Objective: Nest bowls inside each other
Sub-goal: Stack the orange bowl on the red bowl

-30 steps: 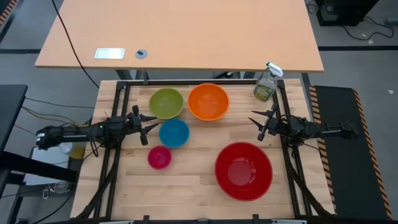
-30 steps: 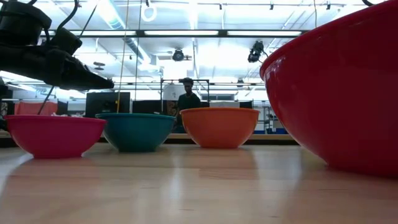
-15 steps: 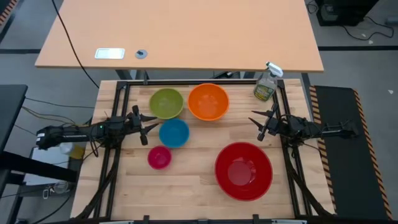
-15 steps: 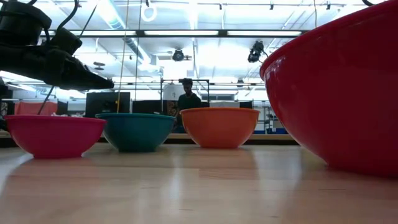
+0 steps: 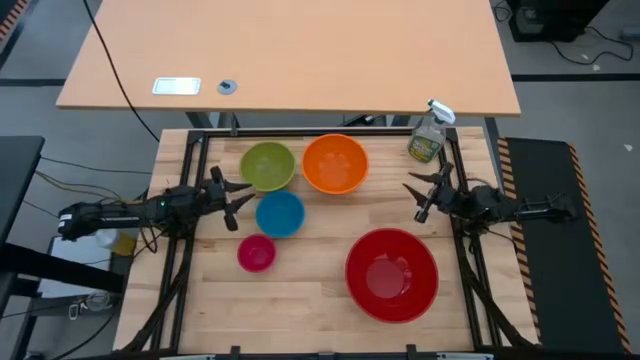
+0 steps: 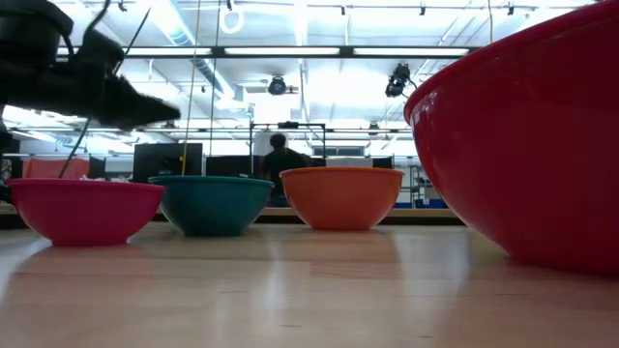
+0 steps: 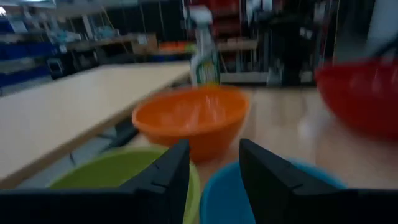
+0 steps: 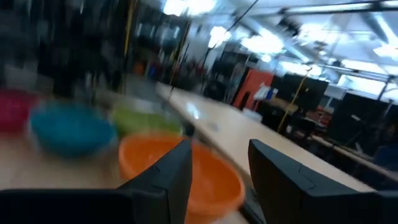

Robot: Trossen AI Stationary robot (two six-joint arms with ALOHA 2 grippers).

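Five bowls stand apart, upright on the wooden table: a large red bowl [image 5: 391, 274] near right, an orange bowl [image 5: 334, 164] at the far middle, a lime green bowl [image 5: 267, 166] beside it, a blue bowl [image 5: 280, 214] and a small pink bowl [image 5: 256, 253] at the left. My left gripper [image 5: 232, 201] hovers open at the left edge, just left of the blue bowl, pointing level toward the right [image 7: 213, 165]. My right gripper [image 5: 419, 196] hovers open at the right edge, pointing left [image 8: 219, 165], with nothing between its fingers.
A clear spray bottle [image 5: 428, 136] stands at the table's far right corner. A larger tan table [image 5: 290, 55] lies beyond the far edge. A person [image 6: 279, 159] stands far back in the room. Bare wood shows between the pink and red bowls.
Both grippers have risen a little where they hover. In the low view the left gripper's fingertip has risen. The bowls have kept still.
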